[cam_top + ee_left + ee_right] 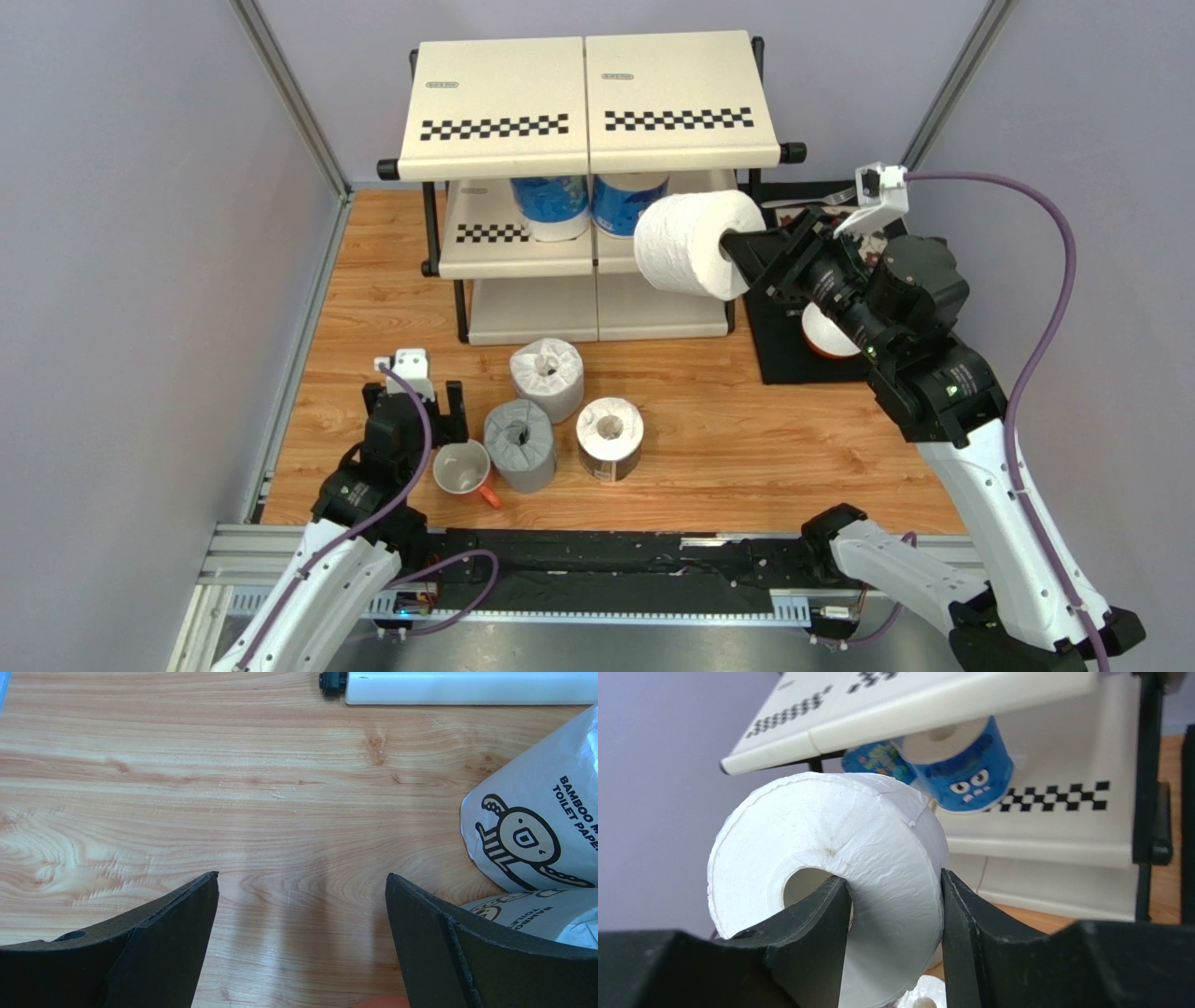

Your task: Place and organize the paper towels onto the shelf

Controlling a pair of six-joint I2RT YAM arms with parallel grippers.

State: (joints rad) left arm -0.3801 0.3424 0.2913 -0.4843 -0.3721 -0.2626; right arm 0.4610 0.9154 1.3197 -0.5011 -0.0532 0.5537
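shelved: two blue rolls [589,205], shelf [589,84] middle tier | right gripper [892,889] clamps white roll [878,833] before shelf | left gripper [302,876] wide, empty | three rolls [547,375] [519,444] [610,437] unshelved, before shelf

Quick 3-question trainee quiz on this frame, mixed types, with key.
1. How does the right gripper hold the white roll?
A) one jaw in the core, one outside
B) both jaws outside
C) not held
2. True or false: two blue rolls stand on the middle tier of the shelf.
3. How many rolls stand on the table?

Key: 1 A; 2 true; 3 three.
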